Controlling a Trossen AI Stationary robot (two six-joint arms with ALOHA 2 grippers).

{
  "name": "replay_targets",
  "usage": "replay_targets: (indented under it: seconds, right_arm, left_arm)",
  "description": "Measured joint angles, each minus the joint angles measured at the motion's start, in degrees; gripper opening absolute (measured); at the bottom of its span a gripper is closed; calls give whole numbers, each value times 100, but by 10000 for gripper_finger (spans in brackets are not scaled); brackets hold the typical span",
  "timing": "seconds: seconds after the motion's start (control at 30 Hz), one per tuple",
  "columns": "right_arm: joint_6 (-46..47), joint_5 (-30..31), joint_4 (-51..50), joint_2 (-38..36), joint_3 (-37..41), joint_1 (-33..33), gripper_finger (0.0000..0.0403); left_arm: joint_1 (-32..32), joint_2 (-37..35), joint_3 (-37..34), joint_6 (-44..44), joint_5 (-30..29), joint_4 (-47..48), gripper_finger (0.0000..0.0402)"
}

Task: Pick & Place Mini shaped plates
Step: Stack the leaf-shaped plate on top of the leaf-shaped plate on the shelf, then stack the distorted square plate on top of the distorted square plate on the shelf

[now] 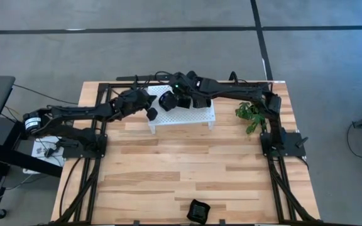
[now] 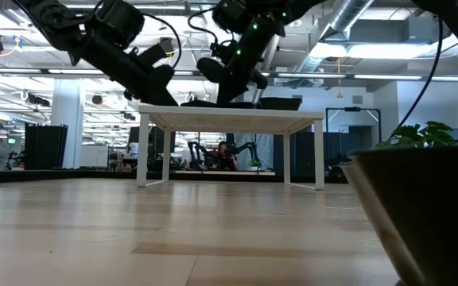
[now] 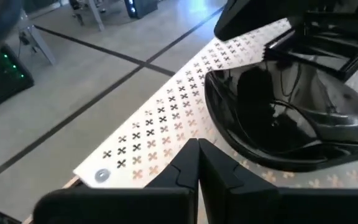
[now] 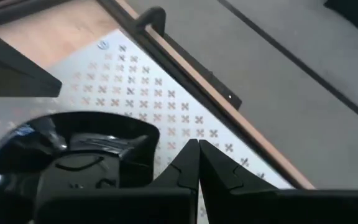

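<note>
While both arms reach in over the white rack (image 1: 182, 117) at the far side of the counter (image 1: 181, 163), neither one carries anything. The left tool (image 1: 151, 113) hangs at the rack's left end, its two fingers (image 3: 197, 168) pressed together with nothing between them; its wrist view looks down on the rack's cross-shaped holes and on a glossy black plate (image 3: 278, 118) with a rounded rim lying on the rack just ahead of the fingertips. The right tool (image 1: 168, 100) sits over the rack's far left part, also clenched on nothing, fingers (image 4: 197, 165) flat against each other. Its wrist view shows another shiny black plate (image 4: 73, 155) resting on the rack close beside the fingertips, apart from them, with the rack's corner and the counter's edge beyond.

From above, the arms cover part of the rack top, so how many plates lie there cannot be told. One more black plate (image 1: 198, 211), squarish, sits alone near the counter's near edge, well apart from the rack. A green plant (image 1: 250, 114) stands just right of the rack. In the low view the rack (image 2: 229, 121) stands on four legs, with both arms over its top.
</note>
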State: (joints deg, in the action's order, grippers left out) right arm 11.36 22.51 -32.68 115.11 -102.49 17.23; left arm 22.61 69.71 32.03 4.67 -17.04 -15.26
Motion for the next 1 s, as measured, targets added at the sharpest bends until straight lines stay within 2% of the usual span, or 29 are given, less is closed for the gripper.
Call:
replay_targets:
  seconds: [0.13, 0.3, 0.37, 0.5, 0.6, 0.7, 0.77, 0.83, 1.0]
  right_arm:
    - [-191, 2, -700, -17, -416, -190, 0]
    - [-520, 68, -1868, -164, -1190, -818, 0]
    - [-552, 440, -2080, -234, -1396, -1217, 0]
    - [-608, 1513, -2692, -713, -1533, -2143, 0]
    - [-85, 1638, -3168, -1214, -1536, -2733, 0]
    - [673, 1656, -3472, -1575, -1057, -3276, 0]
    - [1123, 1647, -3365, -1729, -411, -3659, 0]
    - [1674, 1612, -2949, -1830, 332, -4060, 0]
    - [3078, 1359, -1189, -1796, 1922, -4997, 0]
  left_arm:
    - [-73, -430, -1, 0, 102, 149, 6]
    - [-419, -1198, 0, 2, 895, 609, 5]
    - [-605, -1450, 0, 2, 1120, 839, 7]
    - [-1033, -1723, 0, 2, 1161, 1270, 7]
    - [-1384, -1756, 0, -8, 1156, 1350, 6]
    - [-1755, -1758, 4, -21, 1158, 1287, 8]
    - [-1953, -1760, 2, -20, 1156, 1280, 9]
    - [-2071, -1762, 2, -20, 1154, 1280, 8]
    - [-2153, -1762, 2, -22, 1131, 1270, 7]
